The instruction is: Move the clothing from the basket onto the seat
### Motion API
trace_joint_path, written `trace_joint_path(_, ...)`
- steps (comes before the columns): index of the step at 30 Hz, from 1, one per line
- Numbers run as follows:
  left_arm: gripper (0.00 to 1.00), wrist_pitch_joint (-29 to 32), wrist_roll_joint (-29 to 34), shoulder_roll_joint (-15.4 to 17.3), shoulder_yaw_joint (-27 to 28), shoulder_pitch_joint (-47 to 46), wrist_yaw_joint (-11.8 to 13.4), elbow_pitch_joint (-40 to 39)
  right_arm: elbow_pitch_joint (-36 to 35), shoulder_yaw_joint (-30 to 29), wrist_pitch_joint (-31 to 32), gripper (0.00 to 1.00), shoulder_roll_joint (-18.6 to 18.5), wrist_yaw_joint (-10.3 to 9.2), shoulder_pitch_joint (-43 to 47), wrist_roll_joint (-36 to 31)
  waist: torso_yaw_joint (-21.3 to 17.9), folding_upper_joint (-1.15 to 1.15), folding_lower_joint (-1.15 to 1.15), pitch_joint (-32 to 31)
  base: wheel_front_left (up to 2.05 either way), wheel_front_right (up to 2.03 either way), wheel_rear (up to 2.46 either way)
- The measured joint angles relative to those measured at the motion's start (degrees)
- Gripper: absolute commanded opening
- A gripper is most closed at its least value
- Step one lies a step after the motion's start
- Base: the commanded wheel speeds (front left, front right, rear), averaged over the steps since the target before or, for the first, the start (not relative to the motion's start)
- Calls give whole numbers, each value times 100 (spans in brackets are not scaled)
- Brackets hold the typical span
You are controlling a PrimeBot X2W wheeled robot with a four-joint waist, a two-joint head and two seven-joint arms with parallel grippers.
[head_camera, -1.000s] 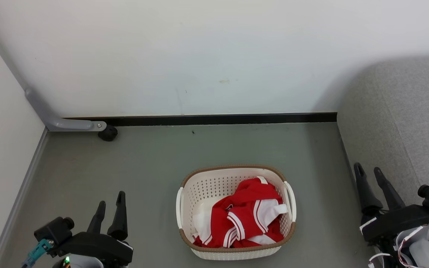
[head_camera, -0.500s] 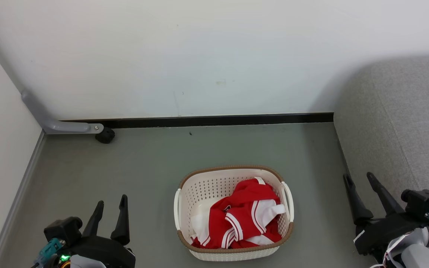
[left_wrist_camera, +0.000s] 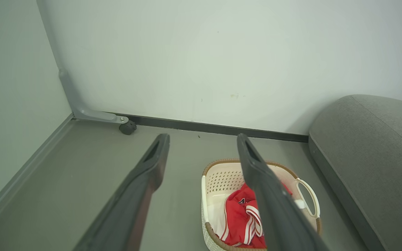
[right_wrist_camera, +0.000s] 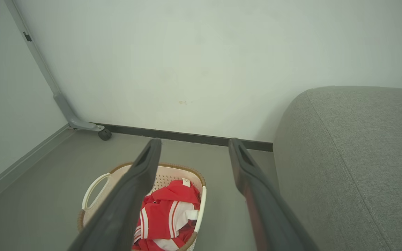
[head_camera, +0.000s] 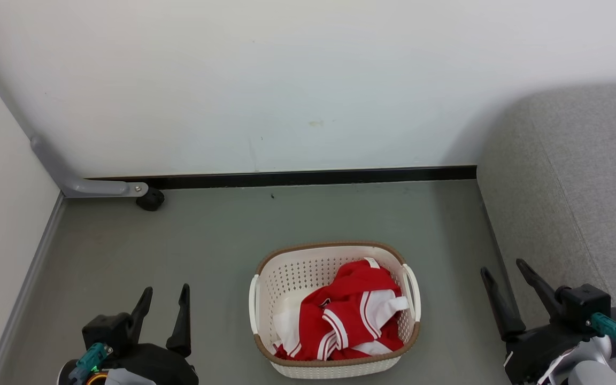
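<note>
**Head view:** the clothing [head_camera: 348,315] lies heaped inside the basket [head_camera: 297,272]. My left gripper [head_camera: 167,291] hangs left of the basket and my right gripper [head_camera: 501,267] right of it, near the seat [head_camera: 580,176]. Both pairs of fingers are spread and empty.

**Left wrist view:** the basket sits beyond the right finger.

**Right wrist view:** the seat rises right of the basket.

I judge the first pick not yet begun; next, I lower one gripper onto the heap.

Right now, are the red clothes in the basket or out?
In. The clothing lies crumpled inside the basket; none lies on the seat.
</note>
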Motion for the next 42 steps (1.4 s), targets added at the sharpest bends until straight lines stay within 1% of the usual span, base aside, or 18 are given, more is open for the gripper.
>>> trace_joint_path(12,100,-1,207,-38,136,-49,-10,5,58,-58,-3,100,15,0,4,-134,-32,0,0,-18,0,0,0)
trace_joint_path(20,100,-1,280,-85,188,-47,-103,-10,45,-92,-3,100,49,0,62,-177,-73,0,0,18,0,0,0)
trace_joint_path(26,100,-1,285,-140,227,-35,-113,-81,-36,-65,-4,100,135,8,58,-244,-164,0,0,94,0,0,0)
trace_joint_path(31,100,-1,346,-259,192,-36,-159,-207,-226,-65,-4,100,151,9,59,-334,-279,0,0,243,0,0,0)
trace_joint_path(36,100,-2,382,-272,170,-57,-162,-286,-364,-75,-5,100,167,10,48,-344,-351,0,0,416,0,0,0)
trace_joint_path(39,100,-2,394,-279,123,-116,-204,-288,-464,-77,-5,100,209,16,-10,-394,-413,0,0,571,0,0,0)
trace_joint_path(42,100,-2,515,-291,36,-287,-207,-286,-604,-77,-8,100,245,16,-117,-410,-477,0,0,746,0,0,0)
